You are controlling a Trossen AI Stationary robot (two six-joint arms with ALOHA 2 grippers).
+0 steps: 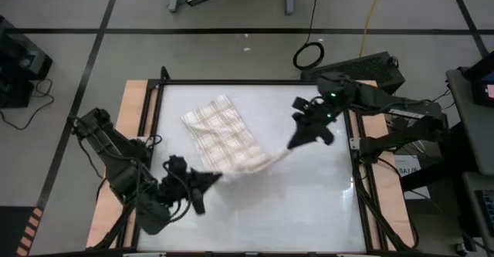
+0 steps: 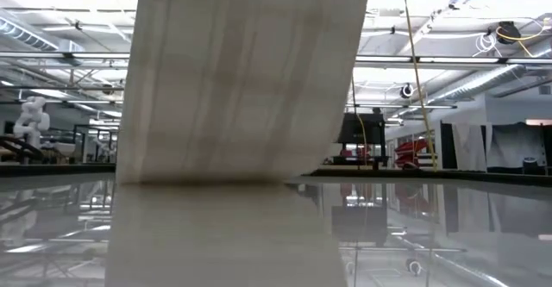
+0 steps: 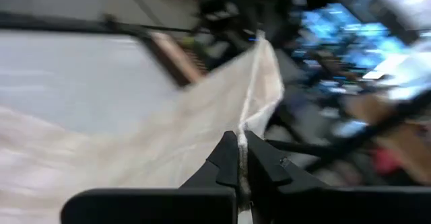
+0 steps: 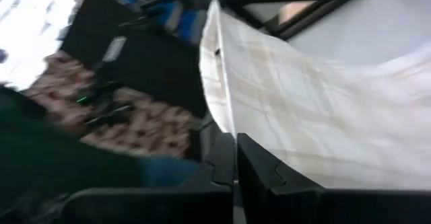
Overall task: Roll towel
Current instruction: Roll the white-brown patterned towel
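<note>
1. Your left claw (image 1: 213,178) is clenched on one corner of the towel (image 1: 224,137).
2. Your right claw (image 1: 295,143) grips another corner.
3. The towel hangs between them over the bench (image 1: 309,195).

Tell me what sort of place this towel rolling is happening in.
Probably a robotics lab or workshop hall: a framed work table on a taped concrete floor, an open ceiling with pipes and strip lights, and a white robot figure in the background.
</note>
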